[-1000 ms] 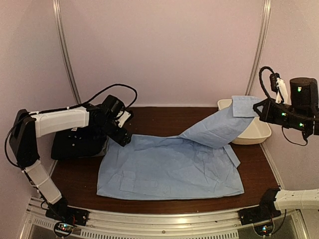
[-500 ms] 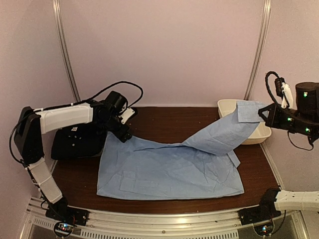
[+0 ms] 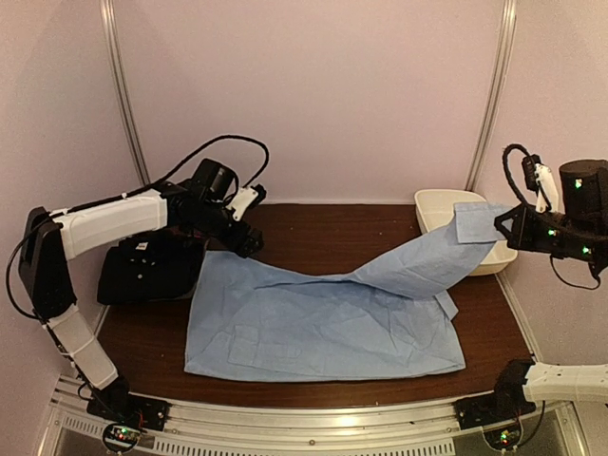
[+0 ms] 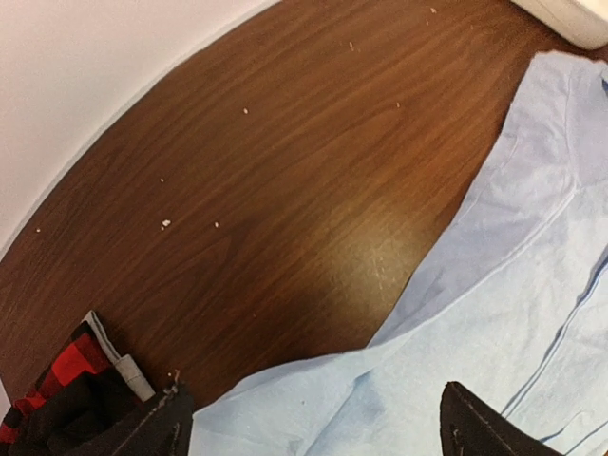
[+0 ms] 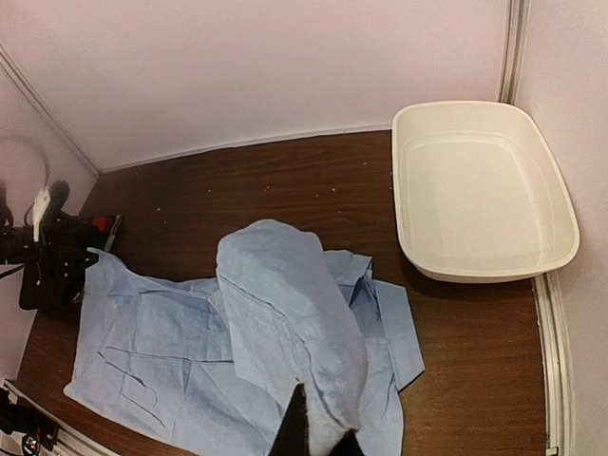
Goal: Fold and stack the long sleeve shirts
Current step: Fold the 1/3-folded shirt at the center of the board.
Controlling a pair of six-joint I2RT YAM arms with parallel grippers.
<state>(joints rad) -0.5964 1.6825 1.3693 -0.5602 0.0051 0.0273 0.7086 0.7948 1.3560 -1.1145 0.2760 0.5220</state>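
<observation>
At far left of the counter [image 3: 313,228], noted the black shirt [image 3: 152,271] as a compact, matte, folded bundle. Spotted a scrap of red-and-black checked cloth [image 4: 62,375] next to it in the left wrist view; could not place its origin. Logged the left gripper [image 3: 249,239] just right of that bundle, poised over the far-left corner of the light blue shirt [image 3: 323,328], jaws spread wide and gripping nothing. Could not confirm fingertip contact with the cloth.

Recorded the blue body lying flat at centre, roughly rectangular, long axis left to right across dark wood grain. Noted thin woven fabric, softly creased, with seams and a pocket-like outline visible. Traced one sleeve [image 3: 418,264] rising off the far-right part of the body and slanting up to the right as a smooth ramp. Placed its cuff [image 3: 472,218] above the white tub [image 3: 491,263]. Found the right gripper [image 3: 501,220] pressed together on that cuff, well above the counter. Noted the tub as rigid, glossy and rectangular with rounded corners.

Judged the sleeve fold to be the step in hand. Read the sleeve axis as pointing away from the body, so judged a carry back leftward over the body to be needed, with the right arm alone placed for it. Judged stacking with the black bundle as not yet begun.
</observation>
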